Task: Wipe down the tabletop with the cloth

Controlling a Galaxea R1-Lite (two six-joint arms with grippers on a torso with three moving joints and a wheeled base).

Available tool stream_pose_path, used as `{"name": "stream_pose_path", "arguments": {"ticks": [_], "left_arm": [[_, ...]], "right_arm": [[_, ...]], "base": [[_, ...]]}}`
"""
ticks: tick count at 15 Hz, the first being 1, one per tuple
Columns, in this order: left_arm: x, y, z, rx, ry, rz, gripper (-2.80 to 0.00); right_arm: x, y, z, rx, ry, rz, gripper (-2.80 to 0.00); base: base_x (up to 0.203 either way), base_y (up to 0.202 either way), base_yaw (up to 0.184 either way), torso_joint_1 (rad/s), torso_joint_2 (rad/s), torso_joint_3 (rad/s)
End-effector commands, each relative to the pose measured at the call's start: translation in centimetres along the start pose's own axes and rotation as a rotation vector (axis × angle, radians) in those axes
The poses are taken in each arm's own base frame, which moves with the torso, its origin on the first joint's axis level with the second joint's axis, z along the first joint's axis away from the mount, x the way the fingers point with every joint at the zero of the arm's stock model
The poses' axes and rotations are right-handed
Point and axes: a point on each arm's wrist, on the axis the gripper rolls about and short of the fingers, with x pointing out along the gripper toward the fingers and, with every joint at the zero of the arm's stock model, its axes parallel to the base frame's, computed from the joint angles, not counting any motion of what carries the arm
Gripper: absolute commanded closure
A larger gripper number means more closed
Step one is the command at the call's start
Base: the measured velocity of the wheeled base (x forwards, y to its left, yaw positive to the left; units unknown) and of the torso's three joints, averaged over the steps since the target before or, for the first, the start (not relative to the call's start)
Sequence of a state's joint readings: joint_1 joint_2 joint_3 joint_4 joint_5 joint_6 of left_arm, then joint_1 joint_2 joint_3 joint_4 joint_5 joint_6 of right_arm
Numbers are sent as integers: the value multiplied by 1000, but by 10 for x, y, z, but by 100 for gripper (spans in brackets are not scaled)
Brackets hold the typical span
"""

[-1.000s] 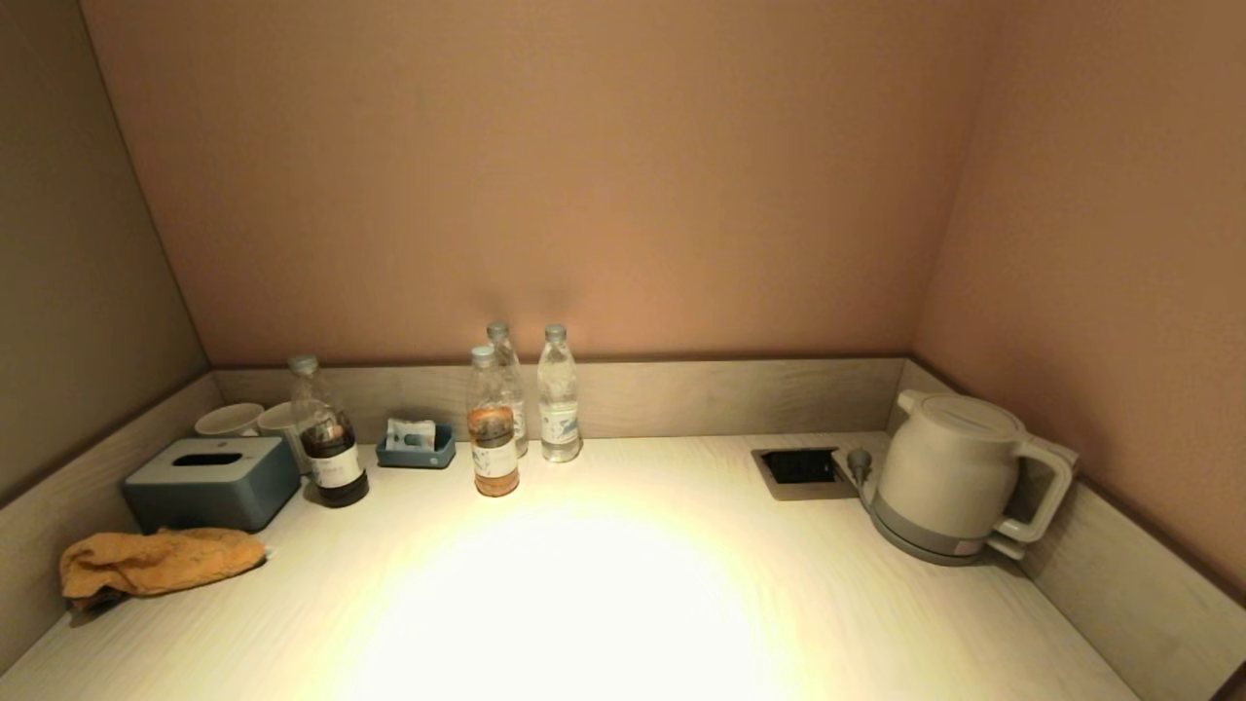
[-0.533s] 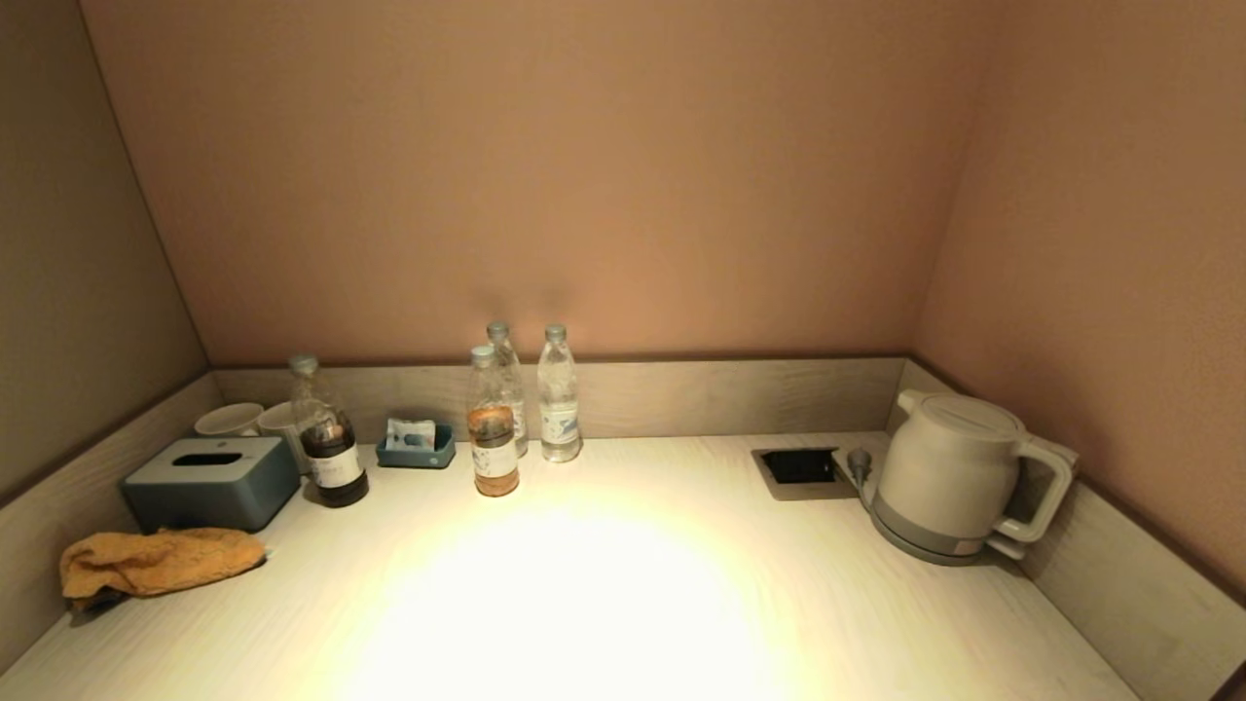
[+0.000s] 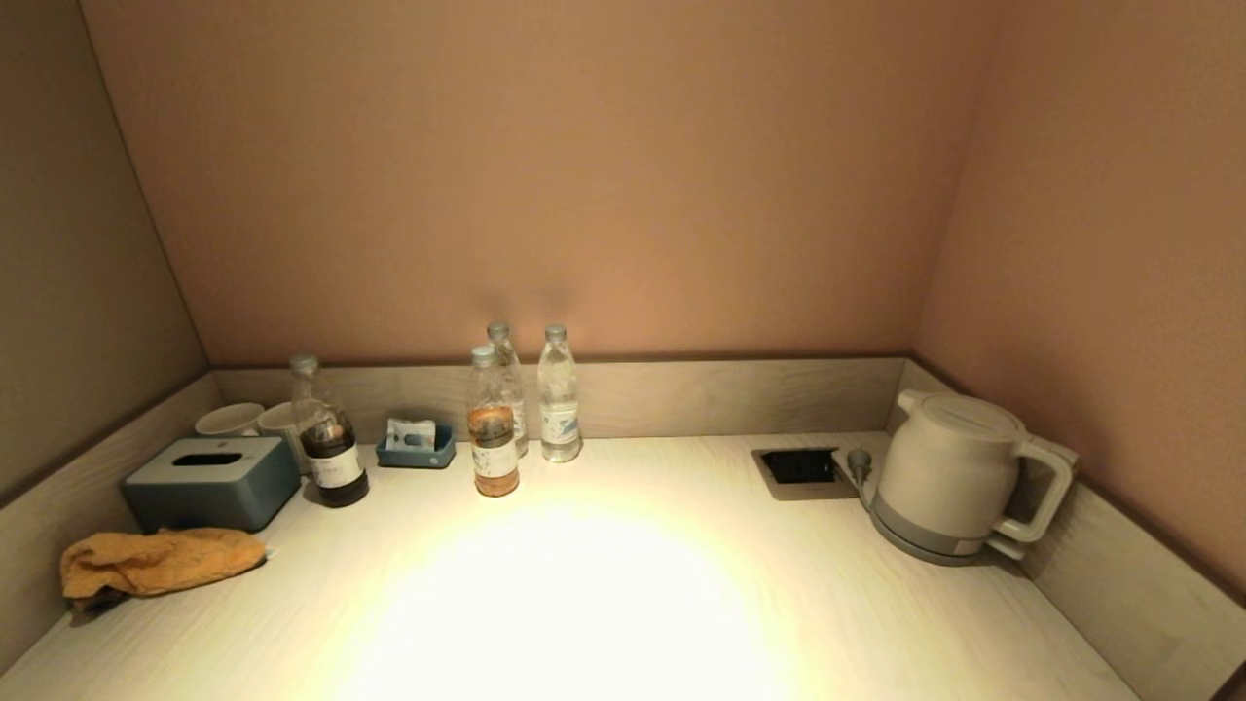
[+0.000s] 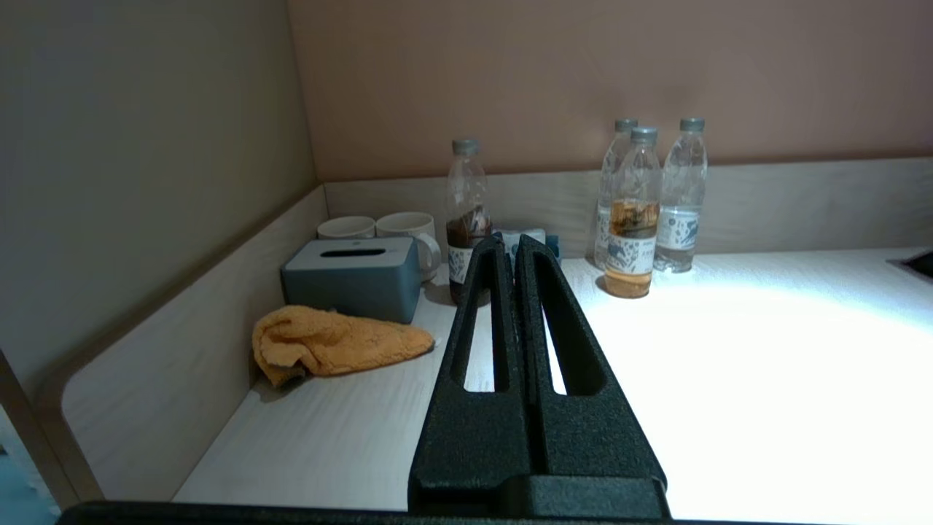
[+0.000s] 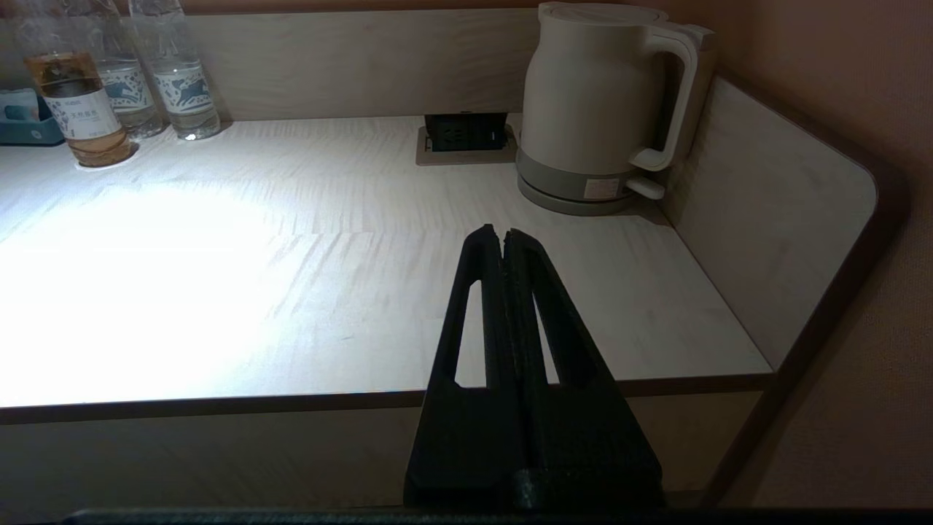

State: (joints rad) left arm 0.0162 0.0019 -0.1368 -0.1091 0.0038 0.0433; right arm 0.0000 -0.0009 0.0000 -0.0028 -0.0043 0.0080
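An orange cloth point(image 3: 156, 563) lies crumpled on the pale wooden tabletop point(image 3: 623, 604) at its left end, against the side wall and in front of a tissue box. It also shows in the left wrist view point(image 4: 332, 343). My left gripper point(image 4: 508, 244) is shut and empty, held above the table's near left part, to the right of the cloth and apart from it. My right gripper point(image 5: 501, 235) is shut and empty, held over the table's front edge on the right. Neither arm shows in the head view.
A blue-grey tissue box point(image 3: 209, 482), two white cups point(image 3: 248, 421), a dark-liquid bottle point(image 3: 326, 438), a small blue tray point(image 3: 417, 448) and three bottles point(image 3: 516, 404) line the back left. A white kettle point(image 3: 959, 477) and a recessed socket point(image 3: 800, 469) are at the back right.
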Motion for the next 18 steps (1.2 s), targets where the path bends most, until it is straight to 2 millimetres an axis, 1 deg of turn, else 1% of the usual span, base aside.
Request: {"name": "stream_pose_path", "arguments": {"ticks": [1, 3, 7, 14, 18], "left_arm": [[1, 0, -6, 2, 21, 0, 0], [3, -1, -19, 3, 58, -2, 0], [5, -1, -33, 3, 101, -3, 0], [4, -2, -43, 4, 175, -6, 0], [4, -2, -45, 3, 193, -13, 0]], "right_arm": [[0, 0, 0, 0, 1, 0, 0], [0, 0, 0, 0, 1, 0, 0], [0, 0, 0, 0, 1, 0, 0], [0, 0, 0, 1, 1, 0, 0], [0, 0, 0, 1, 1, 0, 0]], "base": [[0, 0, 0, 0, 0, 0], [0, 0, 0, 0, 0, 0], [0, 0, 0, 0, 0, 0], [0, 0, 0, 0, 0, 0], [0, 0, 0, 0, 0, 0]]}}
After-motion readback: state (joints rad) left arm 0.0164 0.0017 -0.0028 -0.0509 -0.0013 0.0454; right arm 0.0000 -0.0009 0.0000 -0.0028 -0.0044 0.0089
